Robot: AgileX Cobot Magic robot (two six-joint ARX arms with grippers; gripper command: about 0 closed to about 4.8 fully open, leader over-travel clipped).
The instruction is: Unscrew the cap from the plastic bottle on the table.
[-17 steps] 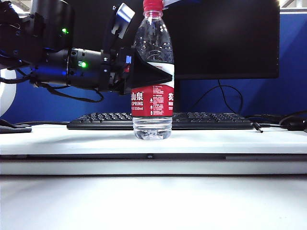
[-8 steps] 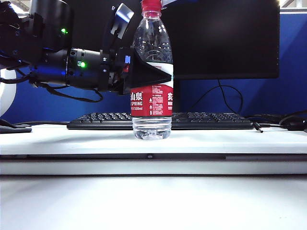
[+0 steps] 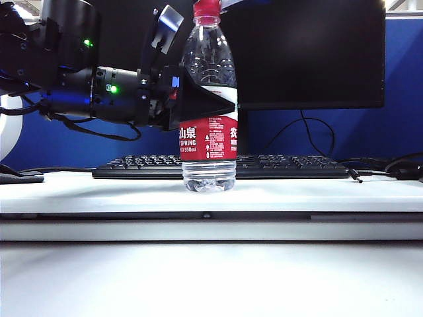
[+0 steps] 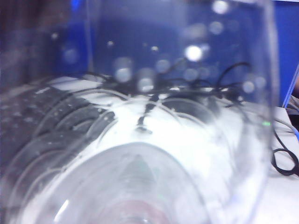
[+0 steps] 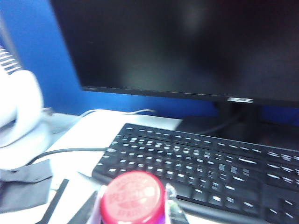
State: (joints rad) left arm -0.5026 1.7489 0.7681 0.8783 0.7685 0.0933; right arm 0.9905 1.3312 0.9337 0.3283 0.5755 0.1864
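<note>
Plastic bottle point(image 3: 209, 99), tall, clear, ridged base, white-and-red label, upright near worktop point(image 3: 99, 191) front edge before black keyboard point(image 3: 291, 166), left gripper point(image 3: 208, 102) fingers clamped around its midsection, ribbed red cap point(image 5: 133, 197) between right gripper point(image 5: 134, 205) fingers, grip unclear.

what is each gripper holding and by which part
The left gripper clamps the bottle around its middle, at the label's top. The right gripper flanks the cap; a closed grip cannot be told.
</note>
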